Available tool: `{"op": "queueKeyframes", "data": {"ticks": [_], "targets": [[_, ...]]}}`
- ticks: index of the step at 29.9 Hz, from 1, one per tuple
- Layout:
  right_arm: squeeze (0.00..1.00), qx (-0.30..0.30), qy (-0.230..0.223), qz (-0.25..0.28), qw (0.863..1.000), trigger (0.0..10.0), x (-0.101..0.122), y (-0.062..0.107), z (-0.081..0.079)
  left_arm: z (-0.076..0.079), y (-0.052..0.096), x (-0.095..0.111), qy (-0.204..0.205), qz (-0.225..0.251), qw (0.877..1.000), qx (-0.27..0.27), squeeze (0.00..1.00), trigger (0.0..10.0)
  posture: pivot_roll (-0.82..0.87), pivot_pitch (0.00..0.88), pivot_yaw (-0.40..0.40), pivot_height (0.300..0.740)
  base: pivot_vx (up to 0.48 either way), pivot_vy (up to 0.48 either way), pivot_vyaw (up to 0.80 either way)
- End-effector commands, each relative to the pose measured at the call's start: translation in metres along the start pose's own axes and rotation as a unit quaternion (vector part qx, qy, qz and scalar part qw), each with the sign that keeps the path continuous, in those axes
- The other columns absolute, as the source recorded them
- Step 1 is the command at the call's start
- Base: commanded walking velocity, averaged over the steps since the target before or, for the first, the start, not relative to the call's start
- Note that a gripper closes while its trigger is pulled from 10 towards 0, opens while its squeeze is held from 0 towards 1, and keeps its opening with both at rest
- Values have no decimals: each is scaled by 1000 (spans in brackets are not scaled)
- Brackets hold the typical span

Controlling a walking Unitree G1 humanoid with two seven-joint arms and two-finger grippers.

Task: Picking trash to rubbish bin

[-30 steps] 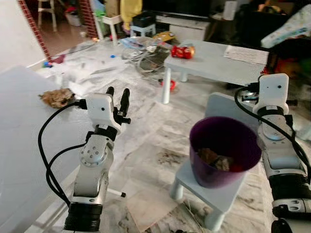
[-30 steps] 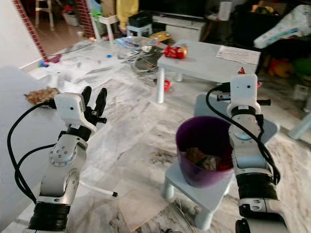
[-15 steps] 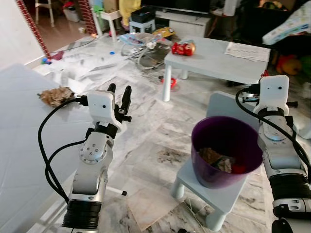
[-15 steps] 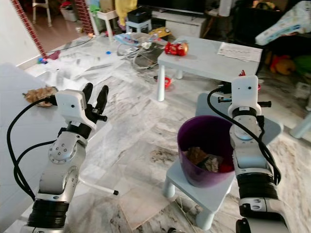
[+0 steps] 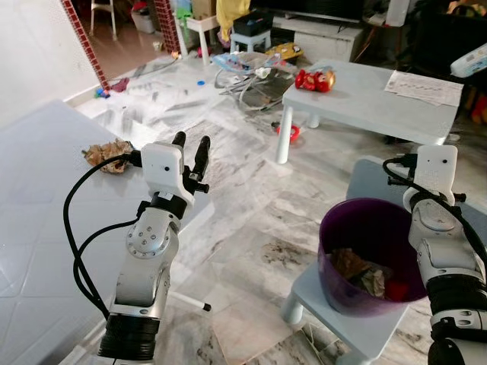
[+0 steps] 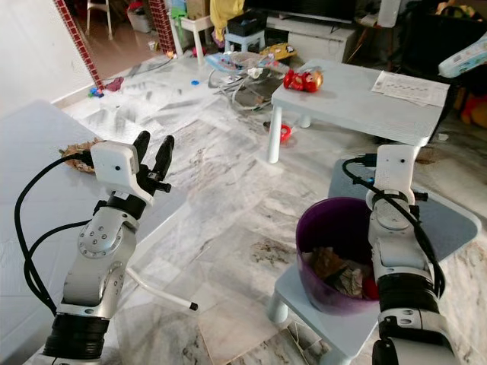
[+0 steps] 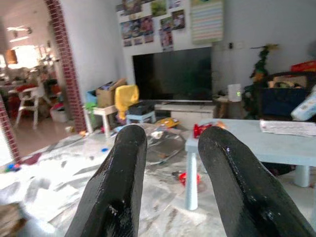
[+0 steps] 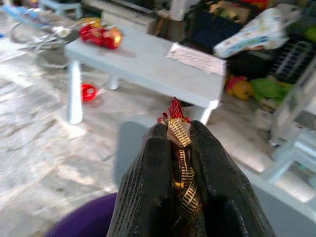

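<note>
A purple bin (image 5: pixel 370 242) stands on a small pale-blue stool (image 5: pixel 316 295), with crumpled trash (image 5: pixel 365 271) inside it. My right gripper (image 8: pixel 175 131) is shut on a red and gold wrapper (image 8: pixel 176 114). Its wrist housing (image 5: pixel 434 166) sits by the bin's far right rim and hides the fingers in the eye views. My left gripper (image 5: pixel 192 140) is raised and open, with nothing between its fingers (image 7: pixel 123 158). A crumpled brown piece of trash (image 5: pixel 106 153) lies on the white table (image 5: pixel 38 213), just left of that gripper.
A low pale-blue table (image 5: pixel 365 95) ahead carries a red toy (image 5: pixel 314 78) and a sheet of paper (image 5: pixel 424 87). Toys and clutter cover the marble floor beyond it. A thin leg of the white table stands on the floor by the left arm's base.
The whole picture has shifted right and down, so the camera moved. Both arms have moved, the right one downward; the right gripper stays shut on the wrapper, the left stays open.
</note>
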State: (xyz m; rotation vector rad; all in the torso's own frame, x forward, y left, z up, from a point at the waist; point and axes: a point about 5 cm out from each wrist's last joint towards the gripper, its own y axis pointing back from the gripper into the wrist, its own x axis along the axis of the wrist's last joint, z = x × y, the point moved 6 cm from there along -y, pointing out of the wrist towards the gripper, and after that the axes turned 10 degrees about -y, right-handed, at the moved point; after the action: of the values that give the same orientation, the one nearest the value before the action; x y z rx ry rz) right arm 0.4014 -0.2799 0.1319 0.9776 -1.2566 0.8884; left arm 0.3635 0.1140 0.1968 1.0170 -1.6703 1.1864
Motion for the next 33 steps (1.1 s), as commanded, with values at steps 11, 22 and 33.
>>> {"op": "queueKeyframes", "data": {"ticks": [11, 22, 33], "targets": [[0, -13, -40, -83, 996, 10000, -42, 3, -1, -3, 7, -5, -7, -13, 1000, 1, 0, 10000, -52, 64, 61, 740, 0, 0, 0], [0, -85, -48, -106, 990, 10000, -61, 4, 32, 39, 23, -18, 19, -48, 989, -137, 0, 10000, -30, 84, 84, 740, 0, 0, 0], [0, -96, -44, -95, 990, 10000, -62, 6, 34, 29, 18, -9, 13, -30, 992, -123, 0, 10000, -38, 98, 93, 740, 0, 0, -555]]}}
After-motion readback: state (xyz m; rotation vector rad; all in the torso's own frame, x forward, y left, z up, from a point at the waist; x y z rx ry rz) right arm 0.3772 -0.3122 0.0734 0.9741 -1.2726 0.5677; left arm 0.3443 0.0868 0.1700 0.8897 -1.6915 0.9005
